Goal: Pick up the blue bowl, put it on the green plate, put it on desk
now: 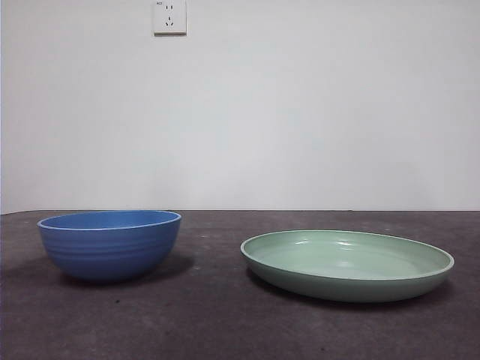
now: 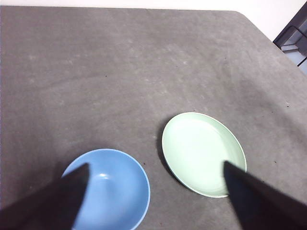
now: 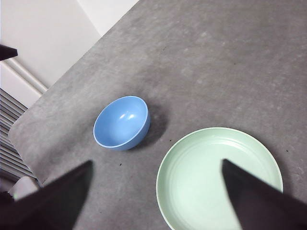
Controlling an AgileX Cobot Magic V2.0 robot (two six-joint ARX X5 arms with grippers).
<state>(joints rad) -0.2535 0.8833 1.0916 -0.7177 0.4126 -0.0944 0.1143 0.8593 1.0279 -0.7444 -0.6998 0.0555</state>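
The blue bowl (image 1: 110, 244) stands upright and empty on the desk (image 1: 225, 322) at the left of the front view. To its right, apart from it, lies the green plate (image 1: 347, 263), also empty. Neither gripper shows in the front view. High above the desk, my left gripper (image 2: 156, 175) is open, with the blue bowl (image 2: 112, 189) and green plate (image 2: 201, 151) below it. My right gripper (image 3: 156, 172) is open too, high over the green plate (image 3: 216, 179) and the blue bowl (image 3: 121, 122). Neither gripper holds anything.
A white wall with a power socket (image 1: 169, 16) rises behind the desk. The desk's far edge and a rounded corner (image 2: 244, 17) show in the left wrist view. Another desk edge (image 3: 67, 76) runs past the bowl in the right wrist view.
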